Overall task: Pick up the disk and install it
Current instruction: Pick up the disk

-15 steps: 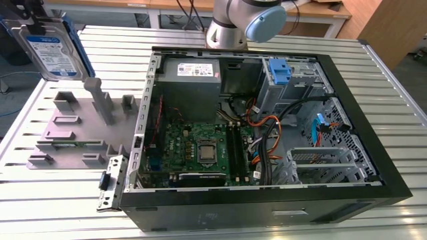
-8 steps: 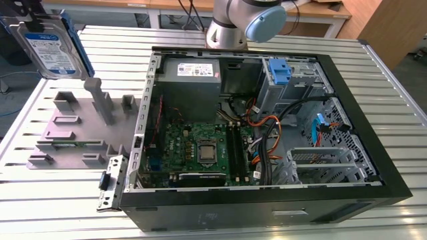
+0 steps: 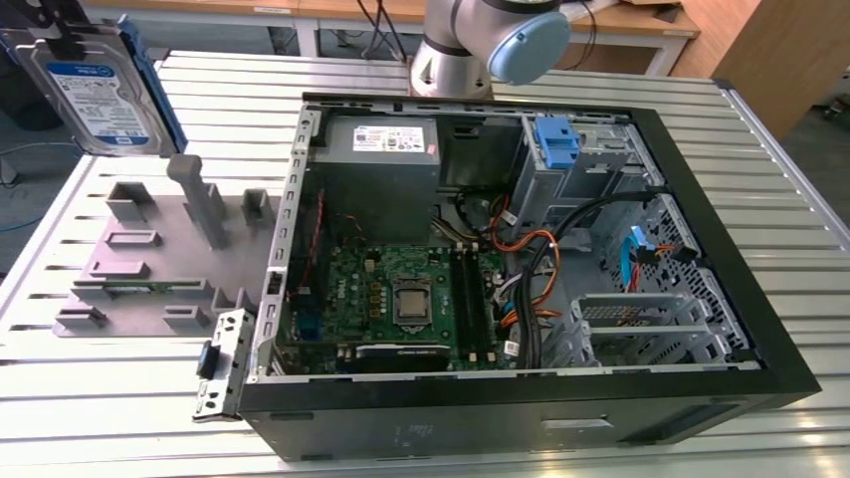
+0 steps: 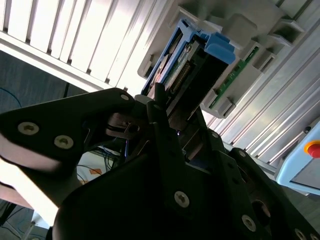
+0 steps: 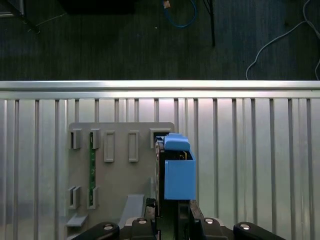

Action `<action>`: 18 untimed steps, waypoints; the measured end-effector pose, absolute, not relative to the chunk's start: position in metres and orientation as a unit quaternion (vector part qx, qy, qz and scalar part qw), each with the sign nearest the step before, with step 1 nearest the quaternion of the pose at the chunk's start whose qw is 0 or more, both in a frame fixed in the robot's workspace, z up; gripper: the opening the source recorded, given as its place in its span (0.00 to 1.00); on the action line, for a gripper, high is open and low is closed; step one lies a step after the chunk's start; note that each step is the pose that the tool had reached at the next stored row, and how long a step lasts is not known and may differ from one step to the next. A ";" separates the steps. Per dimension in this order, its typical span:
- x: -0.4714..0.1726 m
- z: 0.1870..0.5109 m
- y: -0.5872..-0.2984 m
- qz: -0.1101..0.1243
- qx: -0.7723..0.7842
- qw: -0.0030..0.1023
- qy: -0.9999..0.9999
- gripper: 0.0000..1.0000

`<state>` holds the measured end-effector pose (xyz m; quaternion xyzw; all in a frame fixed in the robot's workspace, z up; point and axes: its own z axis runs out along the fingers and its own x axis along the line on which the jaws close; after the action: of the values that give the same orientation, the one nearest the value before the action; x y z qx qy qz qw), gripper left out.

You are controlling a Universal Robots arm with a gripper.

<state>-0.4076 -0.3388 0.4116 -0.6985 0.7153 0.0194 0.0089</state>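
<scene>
1 disk [image 3: 96, 88] clamped in gripper [image 5: 174, 212], above grey fixture plate [image 3: 146, 261].

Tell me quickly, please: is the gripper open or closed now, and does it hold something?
The gripper: closed, holding the disk by its blue carrier.

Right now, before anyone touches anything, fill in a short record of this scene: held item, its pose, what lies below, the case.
Held: disk, clamped in the pincer
Pose: upright, lifted above the grey tray
Tray: on the table, to the exterior view's left of the case
Case: open, board showing
</scene>
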 end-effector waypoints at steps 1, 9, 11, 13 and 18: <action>-0.408 0.412 -0.339 0.019 -0.698 0.009 0.715 0.35; -0.408 0.412 -0.339 0.019 -0.698 0.009 0.715 0.35; -0.408 0.413 -0.339 0.020 -0.698 0.009 0.715 0.35; -0.408 0.414 -0.339 0.019 -0.698 0.009 0.715 0.35; -0.408 0.419 -0.339 0.019 -0.698 0.009 0.715 0.35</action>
<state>-0.4076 -0.3388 0.4191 -0.6985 0.7153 0.0195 0.0089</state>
